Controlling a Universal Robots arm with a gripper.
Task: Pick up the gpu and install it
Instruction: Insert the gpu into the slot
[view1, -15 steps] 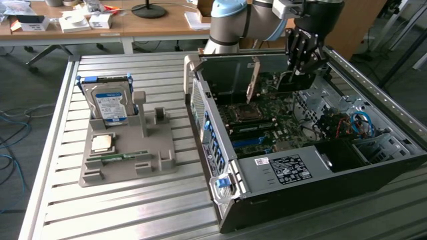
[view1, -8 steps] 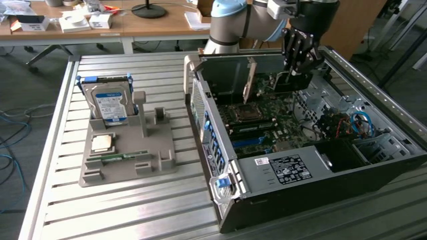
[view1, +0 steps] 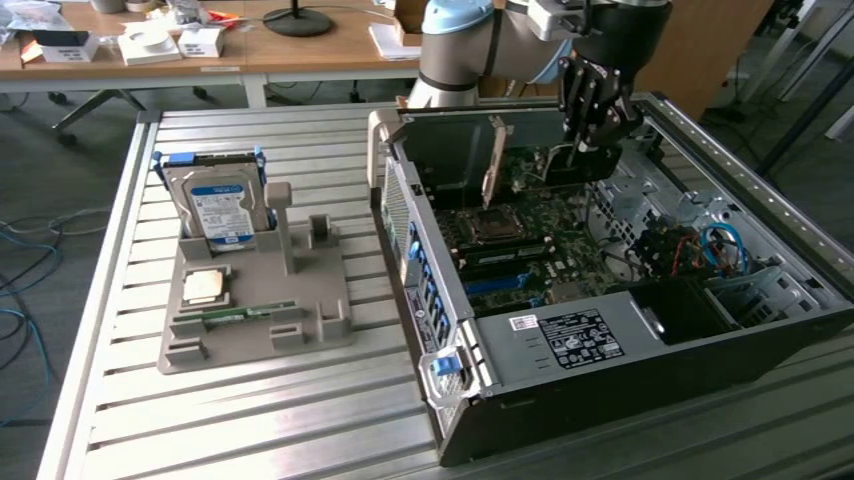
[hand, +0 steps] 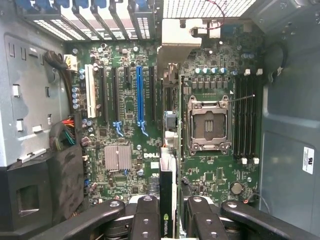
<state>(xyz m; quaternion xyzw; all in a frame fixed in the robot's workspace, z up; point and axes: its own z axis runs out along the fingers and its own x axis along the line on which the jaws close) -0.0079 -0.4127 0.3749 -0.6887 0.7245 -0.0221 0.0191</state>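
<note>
gripper (hand: 171, 202) is clamped on the gpu (hand: 167, 180). The black fingers (hand: 146, 215) pinch the card on edge, one each side, with the NVIDIA print facing the wrist cam. The card runs from the fingers toward the case's rear wall, with its pale metal bracket (hand: 183, 37) at that end. The gpu is inside the open PC case (view1: 641, 350), over the motherboard (hand: 125, 130), lined up between the black expansion slots and the empty CPU socket (hand: 208, 124). The blue PCIe slot (hand: 140, 100) is near it on the slot side, and the RAM slots (hand: 245, 115) lie beyond the socket. Can't tell whether the card's lower edge touches a slot or hangs above it.

Exterior view: the arm (view1: 461, 40) is at 12 o'clock, and the gripper is down in the case at 1 o'clock, near the far wall. The case spans 1 to 5 o'clock, with blue cables (view1: 721, 245) at 3 o'clock and a white label (view1: 577, 340) at 5 o'clock.

A grey parts fixture (view1: 254, 330) sits at 9 o'clock, beside the case and not touching it. A hard drive (view1: 220, 210) stands upright at its 10 o'clock end. A CPU (view1: 203, 287) lies flat nearer the camera, and a green RAM stick (view1: 247, 313) lies just beside the CPU. Everything sits on a slatted metal table (view1: 200, 430). Wooden desks (view1: 307, 50) with boxes are at 11 o'clock.
</note>
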